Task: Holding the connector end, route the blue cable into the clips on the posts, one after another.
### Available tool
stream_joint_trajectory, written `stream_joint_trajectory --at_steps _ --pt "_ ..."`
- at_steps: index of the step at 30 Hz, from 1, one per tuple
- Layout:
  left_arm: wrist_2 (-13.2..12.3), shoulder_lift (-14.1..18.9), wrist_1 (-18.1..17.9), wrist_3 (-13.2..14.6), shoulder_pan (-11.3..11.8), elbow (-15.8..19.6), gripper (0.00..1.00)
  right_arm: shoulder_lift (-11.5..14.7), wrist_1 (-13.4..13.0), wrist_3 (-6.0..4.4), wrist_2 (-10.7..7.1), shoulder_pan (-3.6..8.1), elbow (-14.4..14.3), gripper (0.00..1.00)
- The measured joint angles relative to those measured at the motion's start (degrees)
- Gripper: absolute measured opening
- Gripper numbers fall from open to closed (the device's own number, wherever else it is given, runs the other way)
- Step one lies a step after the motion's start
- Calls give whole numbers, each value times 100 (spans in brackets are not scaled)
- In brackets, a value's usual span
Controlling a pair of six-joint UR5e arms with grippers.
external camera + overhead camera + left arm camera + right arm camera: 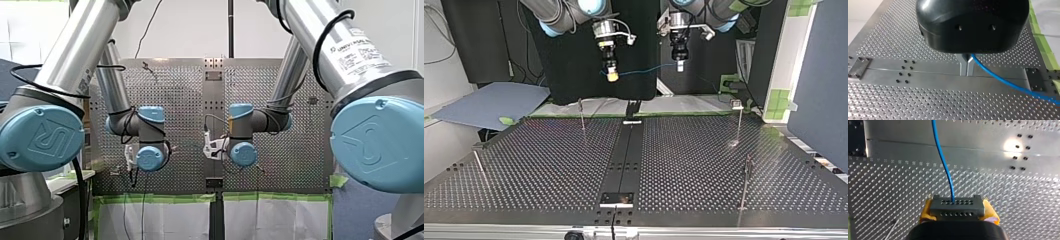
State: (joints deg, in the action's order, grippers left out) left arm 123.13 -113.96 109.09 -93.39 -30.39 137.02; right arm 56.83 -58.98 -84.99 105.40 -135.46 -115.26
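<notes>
Right wrist view showed my right end effector (pixel 957 213) pinching the grey connector (pixel 957 206) — the blue cable (pixel 944 160) ran ahead to my left end effector (pixel 967 67), pressed together on it.

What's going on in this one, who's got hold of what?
Both arms hold the blue cable in the air above the perforated table. My right pincer, with yellow pads, is shut on the grey connector at the cable's end. My left pincer is shut on the cable further along. The cable spans the gap between them and touches none of the posts, so no clip has been threaded yet.
</notes>
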Motion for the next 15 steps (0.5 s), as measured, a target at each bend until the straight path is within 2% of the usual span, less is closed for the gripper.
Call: stream_joint_trajectory --at_steps 5,12,15 --pt "-12 1 240 -3 73 5 0 -248 247 -84 123 44 59 0" --pt "-13 2 463 -4 82 7 0 -635 662 -98 147 50 68 0" --pt "-13 2 478 -3 83 7 0 -690 831 -98 148 50 69 0"
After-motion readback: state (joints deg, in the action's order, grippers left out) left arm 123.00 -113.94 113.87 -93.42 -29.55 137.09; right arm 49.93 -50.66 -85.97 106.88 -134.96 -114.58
